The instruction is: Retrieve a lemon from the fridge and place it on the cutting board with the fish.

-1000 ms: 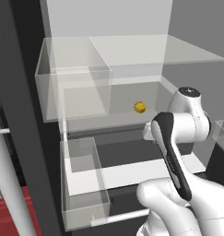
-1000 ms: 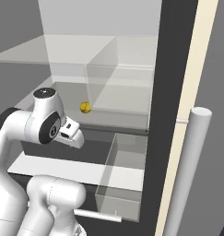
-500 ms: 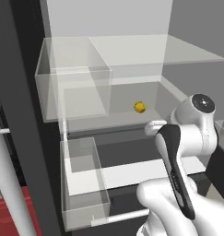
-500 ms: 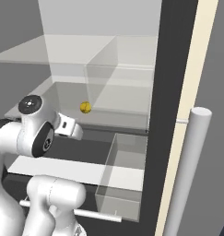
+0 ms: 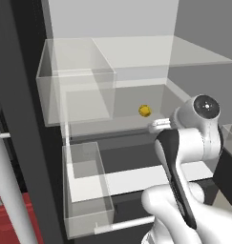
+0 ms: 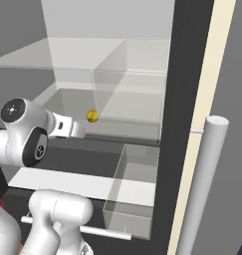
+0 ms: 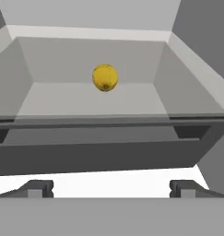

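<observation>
The lemon (image 5: pixel 144 110) (image 6: pixel 92 116) (image 7: pixel 105 77), small, round and yellow, rests toward the back of a clear shelf tray inside the open fridge (image 5: pixel 136 52) (image 6: pixel 184 74). My gripper (image 5: pixel 156 126) (image 6: pixel 78 131) (image 7: pixel 112 189) hovers at the tray's front edge and points straight at the fruit, a short way from it. Its jaws stand wide open with nothing between them. The dark fingertips (image 7: pixel 37 189) show at the bottom of the hand view. The cutting board and the fish are out of view.
A clear bin (image 5: pixel 74 90) hangs at the upper left of the compartment. A clear drawer bin (image 5: pixel 86 190) (image 6: pixel 135 184) juts out below, beside a white shelf (image 5: pixel 136 176). A long white door handle (image 6: pixel 202 189) (image 5: pixel 7 190) stands close to each camera.
The arm's elbow has swung outward and the hand has levelled and moved in toward the shelf tray. The lemon has stayed put and the jaws remain open.
</observation>
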